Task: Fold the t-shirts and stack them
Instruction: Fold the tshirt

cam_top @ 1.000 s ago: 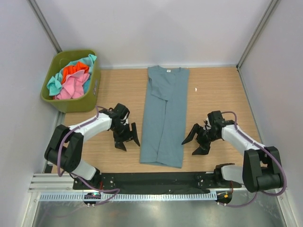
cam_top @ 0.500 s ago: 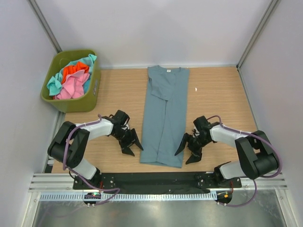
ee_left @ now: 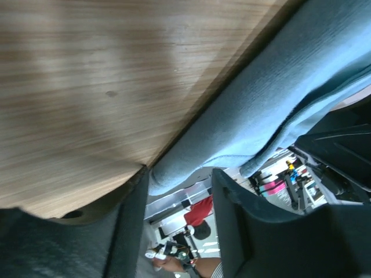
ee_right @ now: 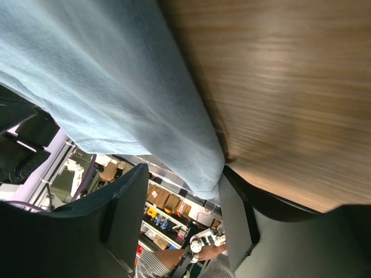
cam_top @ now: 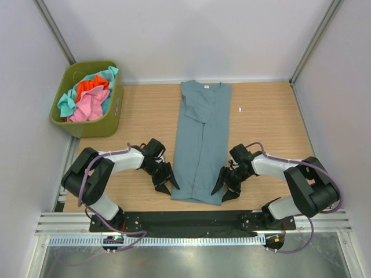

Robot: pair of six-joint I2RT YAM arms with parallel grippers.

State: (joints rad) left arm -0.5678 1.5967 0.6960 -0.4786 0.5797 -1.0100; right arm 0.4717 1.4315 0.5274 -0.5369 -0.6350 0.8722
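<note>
The slate-blue t-shirt (cam_top: 200, 147) lies folded into a long narrow strip down the middle of the table, collar at the far end. My left gripper (cam_top: 167, 183) is open, low on the table at the shirt's near left corner. In the left wrist view the blue hem (ee_left: 255, 116) sits just beyond the open jaws of the left gripper (ee_left: 179, 191). My right gripper (cam_top: 222, 189) is open at the near right corner. In the right wrist view the right gripper (ee_right: 185, 208) is open with the blue cloth edge (ee_right: 145, 98) reaching between its jaws. Pink, orange-red and turquoise shirts (cam_top: 87, 95) lie heaped in the bin.
The olive-green plastic bin (cam_top: 112, 116) stands at the far left corner against the wall. A small white scrap (cam_top: 240, 109) lies on the wood right of the shirt. Grey walls close the table on three sides.
Both grippers have moved inward and toward the near edge, from beside the shirt's near end to its two near corners. The shirt has not moved.
</note>
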